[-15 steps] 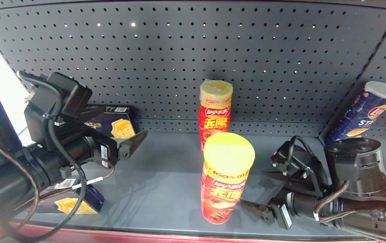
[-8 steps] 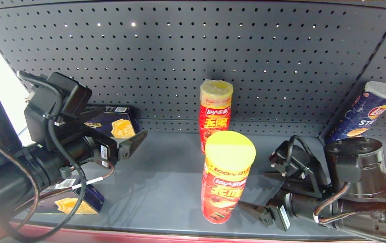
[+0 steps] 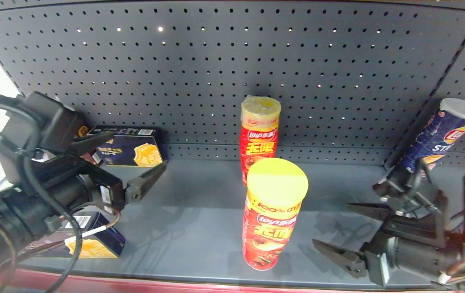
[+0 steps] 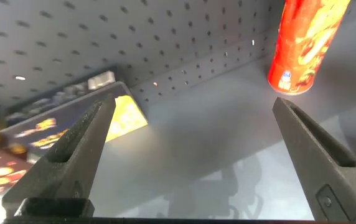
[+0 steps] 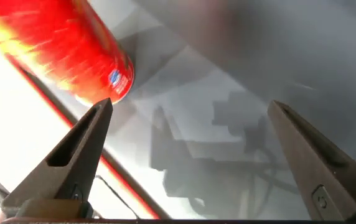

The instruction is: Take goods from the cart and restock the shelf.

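Two red chip cans with yellow lids stand upright on the grey shelf (image 3: 199, 215). One can (image 3: 273, 213) is near the front edge and the other can (image 3: 259, 136) stands behind it by the pegboard. My right gripper (image 3: 330, 224) is open just right of the front can and not touching it; the right wrist view has that can (image 5: 66, 53) beyond the open gripper (image 5: 190, 104). My left gripper (image 3: 138, 148) is open and empty over the shelf's left part. In the left wrist view the back can (image 4: 305, 43) stands past the open gripper (image 4: 193, 102).
A dark blue biscuit box (image 3: 132, 146) lies at the back left, also seen as the box (image 4: 72, 118), and a second box (image 3: 90, 244) sits at the front left. A blue chip can (image 3: 439, 136) stands at the far right. Pegboard wall (image 3: 216, 61) closes the back; a red strip (image 3: 134, 285) marks the shelf edge.
Both arms have drawn back from the shelf: the left gripper moved left, the right gripper moved right, away from the front can. The cans kept their places.
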Robot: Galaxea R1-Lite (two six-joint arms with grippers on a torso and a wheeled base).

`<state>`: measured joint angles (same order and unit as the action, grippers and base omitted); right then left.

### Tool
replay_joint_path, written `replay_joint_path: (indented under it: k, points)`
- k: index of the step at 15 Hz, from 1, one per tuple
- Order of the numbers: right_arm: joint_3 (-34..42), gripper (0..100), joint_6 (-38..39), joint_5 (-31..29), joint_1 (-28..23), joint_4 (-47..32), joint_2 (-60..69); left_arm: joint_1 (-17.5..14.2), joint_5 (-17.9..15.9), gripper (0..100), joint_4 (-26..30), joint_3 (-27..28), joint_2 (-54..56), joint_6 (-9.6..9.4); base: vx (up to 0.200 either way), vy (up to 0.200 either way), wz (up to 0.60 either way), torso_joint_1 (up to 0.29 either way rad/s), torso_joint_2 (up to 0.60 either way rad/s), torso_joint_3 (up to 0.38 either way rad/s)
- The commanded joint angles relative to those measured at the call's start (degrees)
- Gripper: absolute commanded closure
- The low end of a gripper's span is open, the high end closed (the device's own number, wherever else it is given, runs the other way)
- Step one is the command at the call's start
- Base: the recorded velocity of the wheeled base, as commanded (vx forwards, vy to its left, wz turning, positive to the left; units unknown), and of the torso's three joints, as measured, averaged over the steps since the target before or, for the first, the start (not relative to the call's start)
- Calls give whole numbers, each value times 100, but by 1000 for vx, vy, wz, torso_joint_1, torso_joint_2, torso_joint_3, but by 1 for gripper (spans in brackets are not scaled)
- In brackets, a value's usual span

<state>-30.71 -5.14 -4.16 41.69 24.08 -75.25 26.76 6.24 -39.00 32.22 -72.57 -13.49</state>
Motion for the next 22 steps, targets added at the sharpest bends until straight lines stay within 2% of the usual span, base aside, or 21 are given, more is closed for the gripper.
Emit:
replay_joint_path:
  k: [1, 3, 4, 6, 7, 8, 10, 12, 13, 14, 15, 18, 19, 20, 21, 22]
  points:
    - [803, 0, -39, 3, -56, -17, 1935, 31, 0, 0, 33, -401, 1166, -4, 0, 0, 0, 0, 0, 0]
    - [1304, 0, -48, 38, -38, -26, 2744, 93, 0, 0, 50, -664, 1773, -4, 0, 0, 0, 0, 0, 0]
    - [1849, 0, -39, 29, -47, -87, 3649, 295, 9, 0, 41, -1121, 2423, -30, 0, 0, 0, 0, 0, 0]
    - [2482, 0, -39, 38, -47, -246, 4625, 541, 17, 0, 50, -1930, 3469, -259, 0, 0, 0, 0, 0, 0]
    - [2684, 0, -39, 38, -56, -377, 5020, 541, 17, 0, 85, -2246, 4005, -356, 0, 0, 0, 0, 0, 0]
    - [2825, 0, -30, 20, -65, -588, 5425, 523, 17, 0, 419, -2457, 4471, -382, 0, 0, 0, 0, 0, 0]
    - [2992, 0, 5, 20, -73, -1379, 6251, 515, 0, 0, 1984, -2492, 5596, -540, 0, 0, 0, 0, 0, 0]
    - [2965, 0, 145, -24, -117, -2381, 7042, 488, 0, 0, 3882, -2519, 6879, -593, 0, 0, 0, 0, 0, 0]
    - [2921, 0, 233, -41, -161, -2460, 7077, 453, 0, 0, 4278, -2519, 7160, -628, 0, 0, 0, 0, 0, 0]
    - [2921, 0, 418, -164, -425, -2460, 7051, 374, 53, 0, 5078, -2536, 7257, -690, 0, 0, 0, 0, 0, 0]
    - [2921, 0, 585, -243, -706, -2478, 6963, 198, 53, 0, 5034, -2536, 7257, -681, 0, 0, 0, 0, 0, 0]
    - [2930, 0, 769, -270, -1752, -2469, 6119, -637, 53, 0, 5025, -2536, 6897, -619, 0, 0, 0, 0, 0, 0]
    - [2939, 0, 787, -243, -2587, -2460, 5750, -1331, 17, 0, 5025, -2536, 6712, -628, 0, 0, 0, 0, 0, 0]
    - [2939, 0, 840, -252, -3071, -2460, 5776, -1718, 17, 0, 5025, -2536, 6695, -619, 0, 0, 0, 0, 0, 0]
    - [2957, 0, 910, -235, -3484, -2460, 5970, -1911, 26, 0, 5025, -2545, 6703, -593, 0, 0, 0, 0, 0, 0]
    - [2983, 0, 919, -191, -3782, -2452, 6541, -1876, 35, 0, 5025, -2554, 6712, -593, 0, 0, 0, 0, 0, 0]
